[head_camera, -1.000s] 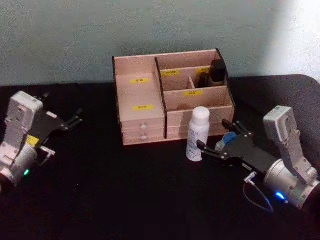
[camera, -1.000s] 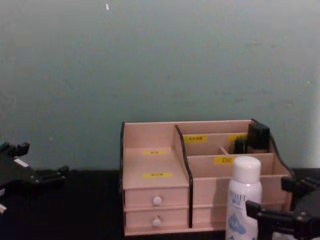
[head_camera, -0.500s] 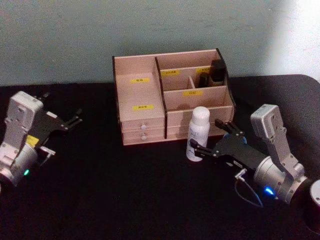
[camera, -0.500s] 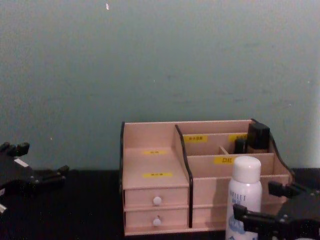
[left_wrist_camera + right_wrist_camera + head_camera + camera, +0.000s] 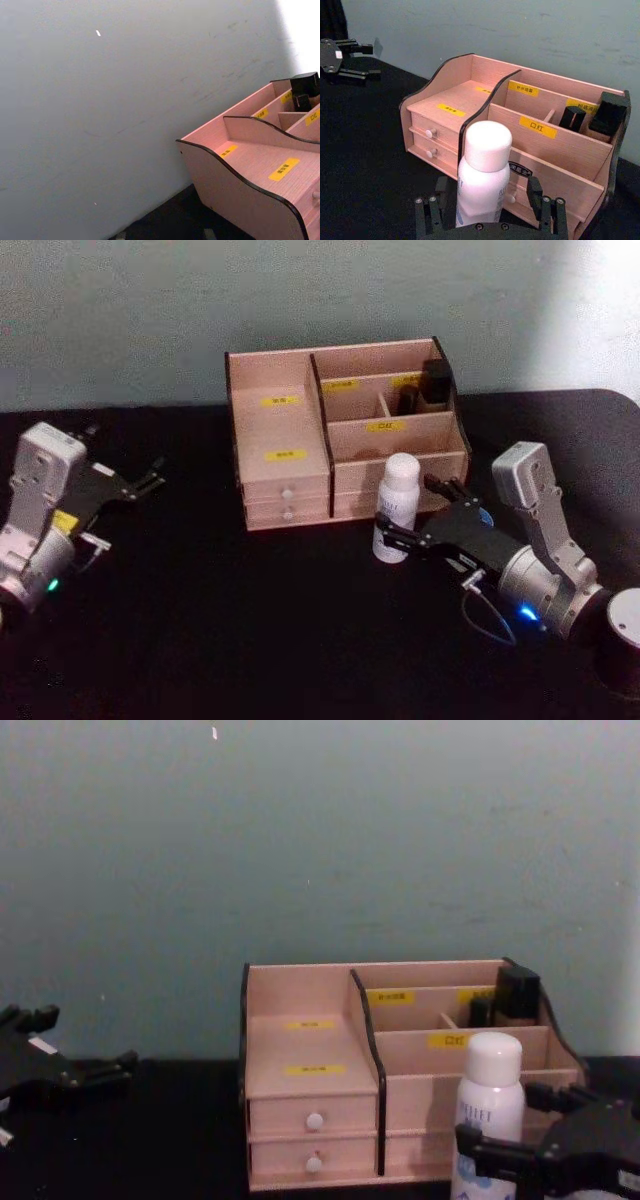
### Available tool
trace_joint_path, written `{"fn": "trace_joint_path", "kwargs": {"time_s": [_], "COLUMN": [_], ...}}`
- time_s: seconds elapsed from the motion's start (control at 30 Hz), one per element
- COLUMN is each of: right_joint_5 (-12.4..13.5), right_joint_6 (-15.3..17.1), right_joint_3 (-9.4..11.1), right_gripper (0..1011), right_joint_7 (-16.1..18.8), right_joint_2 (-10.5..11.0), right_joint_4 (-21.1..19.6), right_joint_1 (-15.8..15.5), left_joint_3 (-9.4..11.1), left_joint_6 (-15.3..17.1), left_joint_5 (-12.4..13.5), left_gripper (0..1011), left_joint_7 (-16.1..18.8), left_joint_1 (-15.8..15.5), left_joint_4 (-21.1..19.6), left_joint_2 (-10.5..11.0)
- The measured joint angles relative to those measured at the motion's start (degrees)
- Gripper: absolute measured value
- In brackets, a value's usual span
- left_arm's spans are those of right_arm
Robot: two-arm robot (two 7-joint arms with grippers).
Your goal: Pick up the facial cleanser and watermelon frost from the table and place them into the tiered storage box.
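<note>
The facial cleanser [image 5: 397,508], a tall white bottle, stands upright on the black table just in front of the tiered storage box [image 5: 285,478]. My right gripper [image 5: 410,511] is open, with one finger on each side of the bottle's lower half. In the right wrist view the fingers [image 5: 427,216] stand clear of the bottle [image 5: 484,175]. The watermelon frost is hidden behind the right gripper, apart from a speck of blue [image 5: 484,517]. My left gripper [image 5: 150,475] is parked, open, at the table's left.
Two dark items [image 5: 430,382] stand in the box's back right compartment [image 5: 612,112]. The box's left side has a stepped shelf and two small drawers with white knobs [image 5: 314,1122]. A grey-green wall rises right behind the box. Bare black tabletop [image 5: 250,620] lies in front.
My right gripper has moved left and forward, from beside the bottle to straddling it. The blue lid seen earlier is now covered. The left arm has not moved.
</note>
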Motion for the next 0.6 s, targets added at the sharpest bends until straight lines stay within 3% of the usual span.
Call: {"fn": "trace_joint_path", "kwargs": {"time_s": [0.6], "right_joint_5": [-1.2], "right_joint_6": [1.0], "right_joint_3": [1.6], "right_gripper": [1003], "right_joint_7": [2.4], "right_joint_2": [-2.9], "right_joint_4": [2.4], "right_joint_1": [1.3], "left_joint_3": [0.0], "left_joint_6": [0.0], "left_joint_5": [0.0], "left_gripper": [1001], "left_joint_7": [0.0], "left_joint_1": [0.0], "left_joint_4": [0.0], "left_joint_2": [0.0]}}
